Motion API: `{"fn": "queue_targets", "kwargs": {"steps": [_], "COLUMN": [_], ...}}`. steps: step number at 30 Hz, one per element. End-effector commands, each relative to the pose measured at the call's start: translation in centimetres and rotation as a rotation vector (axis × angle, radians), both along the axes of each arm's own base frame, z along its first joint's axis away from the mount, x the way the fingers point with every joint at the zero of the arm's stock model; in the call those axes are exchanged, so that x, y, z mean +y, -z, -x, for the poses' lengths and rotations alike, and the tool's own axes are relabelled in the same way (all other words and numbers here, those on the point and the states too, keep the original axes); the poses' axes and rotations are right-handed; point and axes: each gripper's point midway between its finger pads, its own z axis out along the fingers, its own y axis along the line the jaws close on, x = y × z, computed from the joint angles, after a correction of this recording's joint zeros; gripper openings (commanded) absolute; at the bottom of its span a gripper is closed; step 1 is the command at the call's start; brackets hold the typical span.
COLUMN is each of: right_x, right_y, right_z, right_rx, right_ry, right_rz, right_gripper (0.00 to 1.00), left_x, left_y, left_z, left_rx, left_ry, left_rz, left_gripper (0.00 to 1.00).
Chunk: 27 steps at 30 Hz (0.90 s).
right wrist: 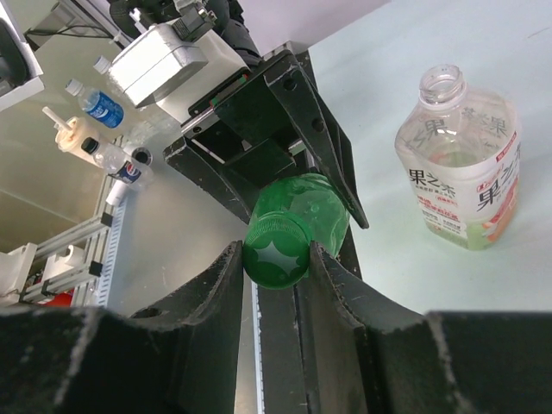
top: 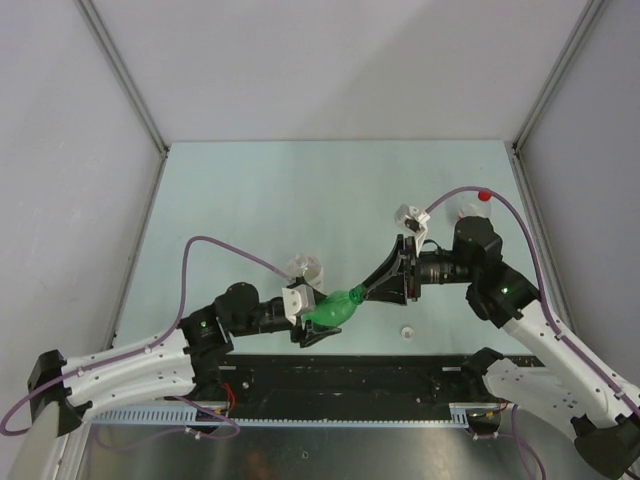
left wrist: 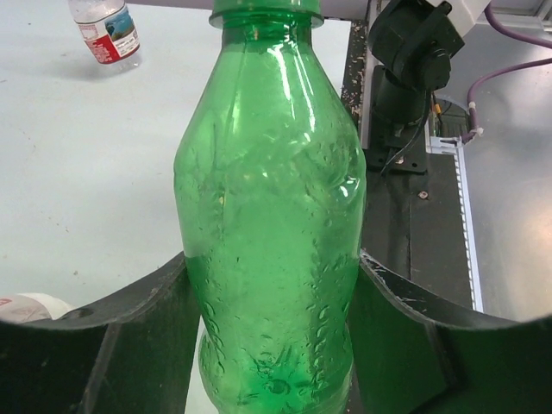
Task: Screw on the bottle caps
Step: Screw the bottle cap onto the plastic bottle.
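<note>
Green bottle (top: 335, 308): held nearly level in the air between the two arms, with its neck pointing toward the right arm and its base toward the left arm.
Left gripper (top: 320, 315): clasps the belly of the green bottle, with one black finger pressed against each side of the plastic.
Right gripper (top: 372, 290): its fingers are clenched on the green cap, one on each side.
Green cap (right wrist: 276, 252): ridged and round. It sits at the mouth of the green bottle, pinched between the right fingers. I cannot tell how far it is threaded on.
White cap (top: 407, 331): lies alone on the table (top: 250, 200), off the neck end of the green bottle and nearer the arm bases. It touches nothing.
Red cap (top: 484, 196): well apart from the green bottle, past the right arm. It is close against a small clear bottle (top: 464, 212), and I cannot tell whether it is on that bottle.
Orange-labelled clear bottle (right wrist: 457, 164): stands on the table just beyond the green bottle's base end, and its mouth is open and uncapped.
Small clear bottle's label: red, as seen from the left wrist.
</note>
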Motion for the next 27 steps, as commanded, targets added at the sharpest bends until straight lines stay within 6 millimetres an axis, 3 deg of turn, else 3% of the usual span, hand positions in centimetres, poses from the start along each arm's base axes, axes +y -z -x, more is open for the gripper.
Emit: {"fn": "queue_targets", "kwargs": {"steps": [1,10,19,27], "right_x": [0.3,-0.4,-0.3,0.2], "right_y": [-1.2,-0.1,0.8,3.0], "right_z": [0.2,1.3,2.7,2.9], "right_rx": [-0.06,-0.148,-0.193,-0.213], "right_ry": [-0.008,-0.078,-0.147,-0.153], "right_rz": [-0.019,0.014,0.052,0.133], "right_gripper": [0.18,0.16,0.15,0.14], "left_x": [-0.5,-0.4,-1.4,-0.7], "left_y": [-4.4,-5.8,-6.6,-8.6], "left_z": [-0.3,0.8,2.3,3.8], "left_rx": [-0.029,-0.016,0.053,0.026], "left_ry": [-0.013,0.035,0.13,0.197], "left_rz": [0.115,0.153,0.153,0.209], "left_gripper": [0.31,0.25,0.02,0.0]}}
